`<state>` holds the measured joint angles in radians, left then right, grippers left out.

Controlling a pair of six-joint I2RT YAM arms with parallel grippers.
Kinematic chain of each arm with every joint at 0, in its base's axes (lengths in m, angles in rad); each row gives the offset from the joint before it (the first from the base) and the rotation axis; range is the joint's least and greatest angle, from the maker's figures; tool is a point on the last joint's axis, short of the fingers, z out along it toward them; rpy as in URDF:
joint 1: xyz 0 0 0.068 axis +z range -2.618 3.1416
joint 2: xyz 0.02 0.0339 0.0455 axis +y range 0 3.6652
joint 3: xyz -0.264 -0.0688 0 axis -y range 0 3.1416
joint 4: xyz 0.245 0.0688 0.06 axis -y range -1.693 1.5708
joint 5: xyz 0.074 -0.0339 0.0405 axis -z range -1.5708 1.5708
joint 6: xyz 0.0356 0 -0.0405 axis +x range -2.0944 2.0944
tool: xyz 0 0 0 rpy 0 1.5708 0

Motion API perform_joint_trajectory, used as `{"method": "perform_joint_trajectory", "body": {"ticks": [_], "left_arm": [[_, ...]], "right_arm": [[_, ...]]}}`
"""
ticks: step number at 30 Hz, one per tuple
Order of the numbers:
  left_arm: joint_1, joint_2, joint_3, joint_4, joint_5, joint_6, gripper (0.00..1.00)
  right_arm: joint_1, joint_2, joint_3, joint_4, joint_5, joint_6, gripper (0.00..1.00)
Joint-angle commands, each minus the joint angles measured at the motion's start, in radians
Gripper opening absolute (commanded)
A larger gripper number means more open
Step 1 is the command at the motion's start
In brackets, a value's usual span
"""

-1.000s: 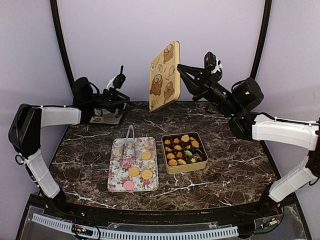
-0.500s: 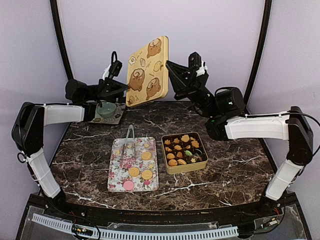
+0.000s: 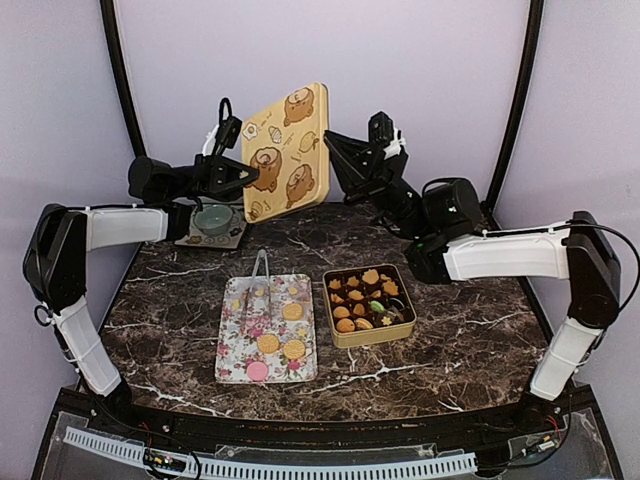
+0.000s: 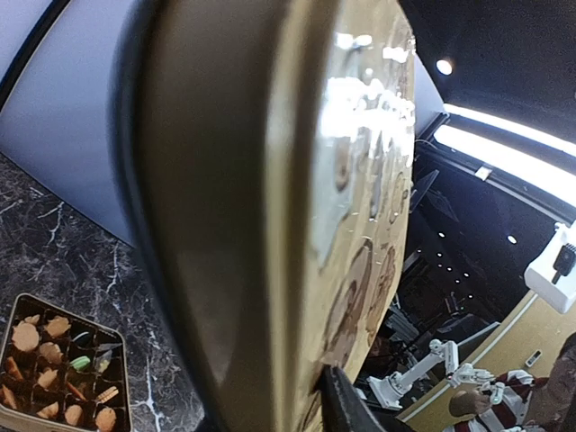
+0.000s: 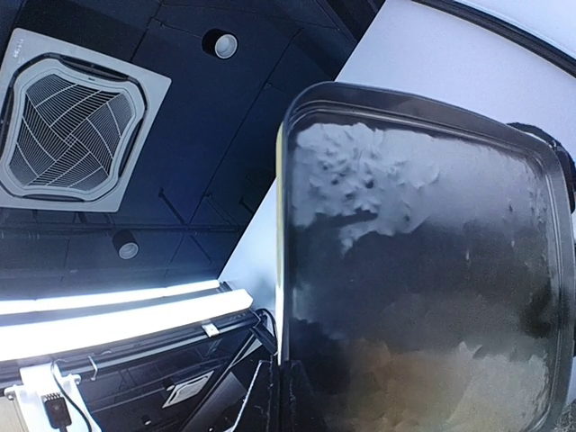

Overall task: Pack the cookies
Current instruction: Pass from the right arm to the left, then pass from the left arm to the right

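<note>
Lilac backdrop, dark marble table (image 3: 450,340). A bear-printed tin lid (image 3: 285,150) hangs on edge in the air above the table's far edge, between the two arms.

Right tool (image 3: 332,150): clenched on the lid's right edge. Left tool (image 3: 240,180): at the lid's left edge, with the rim filling its wrist view. Whether it has actually gripped cannot be told.

Cookies (image 3: 292,311): most sit in the open gold tin (image 3: 375,339) at mid-table. Three yellow and one pink lie on the floral tray (image 3: 235,340) just left of it, tongs (image 3: 259,270) resting at the tray's far end.

Step, as judged: lid handover from right to left, with packing unfinished. The next move calls for a firm left grip before the right lets go. The lid should then be parked away from the tin so the tray cookies can go in.
</note>
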<state>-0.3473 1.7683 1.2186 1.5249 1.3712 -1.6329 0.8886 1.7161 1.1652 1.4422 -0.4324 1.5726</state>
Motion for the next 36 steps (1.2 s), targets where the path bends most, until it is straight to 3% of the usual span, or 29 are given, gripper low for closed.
{"method": "perform_joint_trajectory", "body": {"ticks": [1,3,7,10,15,21,27,30,33,36], "left_arm": [[-0.004,-0.061,0.002,0.043,0.020,0.004,0.18],[-0.004,-0.070,-0.004,0.036,0.022,0.010,0.01],[-0.005,-0.082,-0.003,0.021,0.031,0.015,0.00],[-0.003,-0.093,-0.006,0.003,0.039,0.020,0.00],[-0.005,-0.112,-0.022,-0.038,0.052,0.039,0.00],[-0.011,-0.124,-0.059,-0.086,0.057,0.079,0.00],[-0.013,-0.142,-0.053,-0.260,0.079,0.268,0.00],[-0.010,-0.188,-0.035,-0.626,0.037,0.612,0.00],[-0.009,-0.225,0.058,-1.211,-0.082,1.026,0.05],[-0.005,-0.225,0.080,-1.299,-0.125,1.065,0.09]], "right_arm": [[0.005,-0.046,0.004,-0.017,-0.034,-0.037,0.02],[0.000,-0.072,-0.006,-0.081,-0.040,-0.065,0.11],[-0.030,-0.146,-0.074,-0.219,-0.056,-0.131,0.50],[-0.076,-0.229,-0.107,-0.384,-0.080,-0.231,0.61],[-0.138,-0.321,-0.004,-0.867,-0.183,-0.546,0.73],[-0.160,-0.276,0.193,-1.286,-0.213,-0.766,0.70],[-0.143,-0.210,0.311,-1.453,-0.224,-0.822,0.62],[-0.117,-0.220,0.262,-1.414,-0.213,-0.805,0.58],[-0.088,-0.228,0.208,-1.377,-0.181,-0.795,0.51],[-0.077,-0.242,0.143,-1.303,-0.161,-0.772,0.37]]}}
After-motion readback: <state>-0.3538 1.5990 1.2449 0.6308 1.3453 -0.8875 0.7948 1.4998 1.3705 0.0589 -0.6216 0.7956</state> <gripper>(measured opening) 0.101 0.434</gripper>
